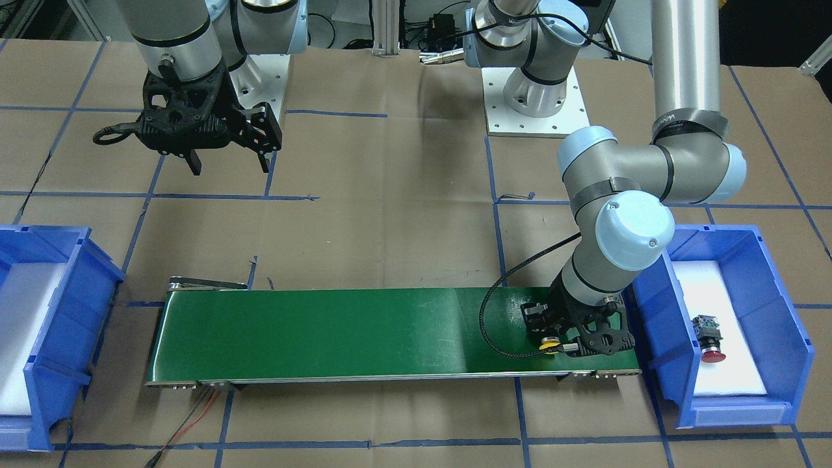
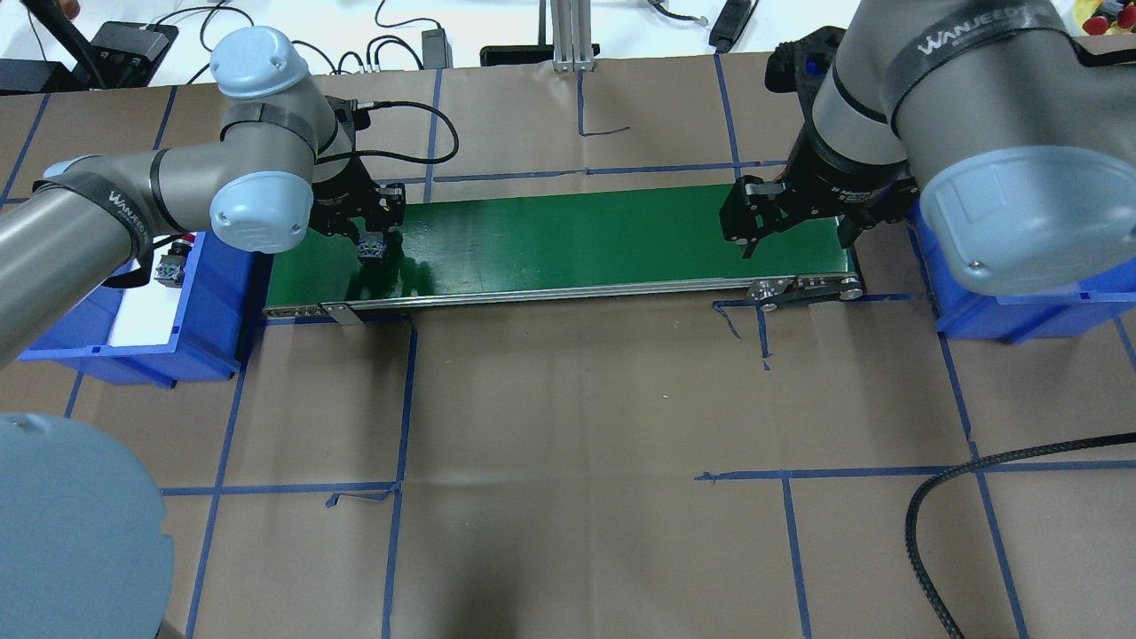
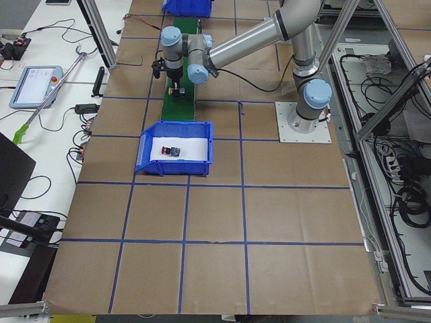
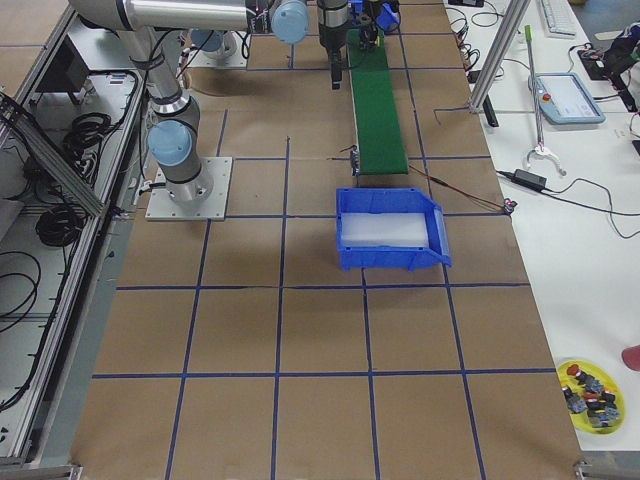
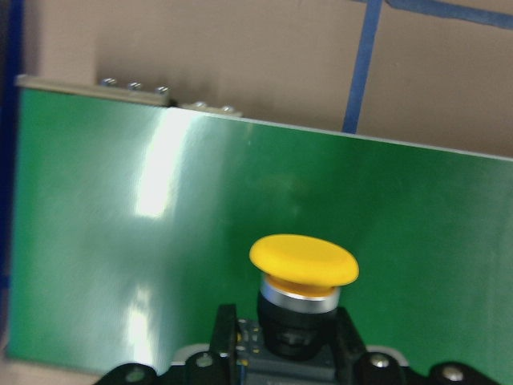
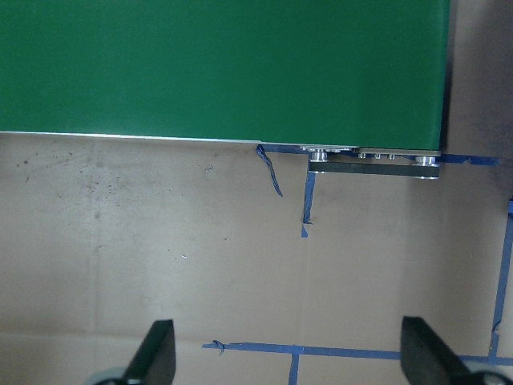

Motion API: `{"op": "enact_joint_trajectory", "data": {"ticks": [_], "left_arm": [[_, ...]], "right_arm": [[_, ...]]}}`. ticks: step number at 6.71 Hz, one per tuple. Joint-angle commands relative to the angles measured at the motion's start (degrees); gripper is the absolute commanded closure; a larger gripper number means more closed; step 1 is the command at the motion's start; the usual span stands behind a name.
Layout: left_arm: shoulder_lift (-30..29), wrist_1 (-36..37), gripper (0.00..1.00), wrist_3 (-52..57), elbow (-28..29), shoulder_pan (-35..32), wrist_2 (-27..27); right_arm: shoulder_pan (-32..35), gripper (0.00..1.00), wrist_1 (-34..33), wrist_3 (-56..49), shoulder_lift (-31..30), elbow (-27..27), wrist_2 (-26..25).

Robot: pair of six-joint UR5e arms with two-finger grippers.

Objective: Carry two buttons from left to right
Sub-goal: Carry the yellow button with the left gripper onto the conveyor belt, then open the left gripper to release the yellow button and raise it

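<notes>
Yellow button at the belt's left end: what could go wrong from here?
1. The left claw grips the yellow button at the green belt's left end; its round cap might let it roll or tip once released.
2. The right claw hangs open but seems beside the belt, over paper, so it may miss the arriving button.
3. The red button lies in the blue bin; half the job is not yet done.
</notes>
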Motion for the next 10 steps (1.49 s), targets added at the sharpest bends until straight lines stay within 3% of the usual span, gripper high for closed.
{"op": "enact_joint_trajectory", "data": {"ticks": [1, 2, 4, 8, 10], "left_arm": [[0.0, 0.6, 0.84, 0.2, -0.2, 0.1, 0.3], [-0.1, 0.7, 0.01, -0.1, -0.2, 0.1, 0.0], [1.5, -1.6, 0.0, -0.3, 2.2, 0.5, 0.3], [9.5, -15.1, 0.0, 0.5, 7.6, 1.0, 0.1], [9.3, -15.6, 0.0, 9.5, 7.8, 9.0, -0.2]], "right_arm": [[0.0, 0.0, 0.1, 0.0, 0.0, 0.0, 0.0], [0.0, 0.0, 0.1, -0.1, 0.0, 0.0, 0.0], [0.0, 0.0, 0.1, -0.2, 0.0, 0.0, 0.0], [0.0, 0.0, 0.1, 0.0, 0.0, 0.0, 0.0], [0.0, 0.0, 0.1, 0.3, -0.1, 0.0, 0.0]]}}
